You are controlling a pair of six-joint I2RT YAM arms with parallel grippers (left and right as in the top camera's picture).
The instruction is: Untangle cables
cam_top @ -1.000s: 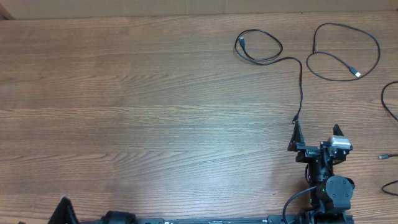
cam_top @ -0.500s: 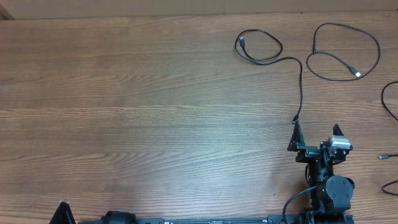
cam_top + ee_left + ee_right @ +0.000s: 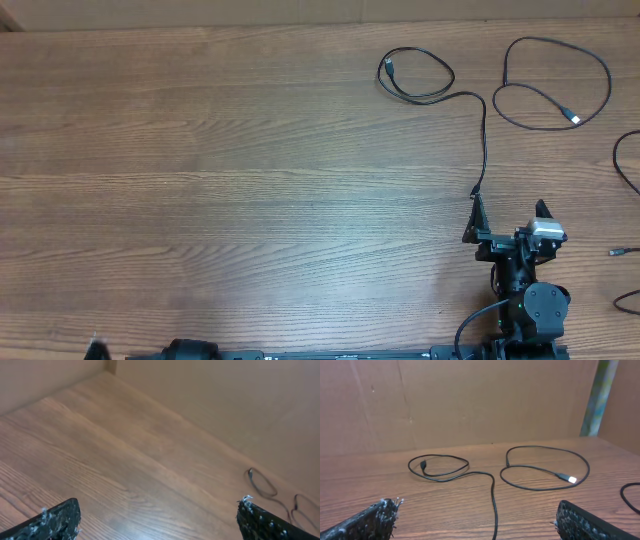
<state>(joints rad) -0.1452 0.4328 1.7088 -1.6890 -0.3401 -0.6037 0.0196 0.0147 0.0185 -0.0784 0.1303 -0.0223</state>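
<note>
Now both tools stand spread wide, with nothing between their fingers. The right tool is held well above the bench toward its right side, its fingers aimed at the far edge. The left tool shows mainly in its own wrist view, over bare wood well to the left of the cables. From overhead, only a sliver of it shows at the bottom left corner.

The cables lie apart from one another in the far right part of the bench, none of them crossing another. The left cable makes a flat loop near the far edge, with one plug lying inside the loop. Its tail curves right and then runs straight back toward the right tool. From overhead, the tail's visible end shows just beyond the tip of that tool's left finger; they do not touch. In the right wrist view this tail runs down between the two fingers.

The middle cable lies to the right of it as a wide loop that crosses over itself once. Its silver plug rests inside the loop's near right part.

A third cable arcs in from the right edge. A loose plug and another short arc lie nearer along the same edge. Whether these belong to one cord cannot be told, as the frame cuts them off.

A plain brown wall stands behind the bench.
</note>
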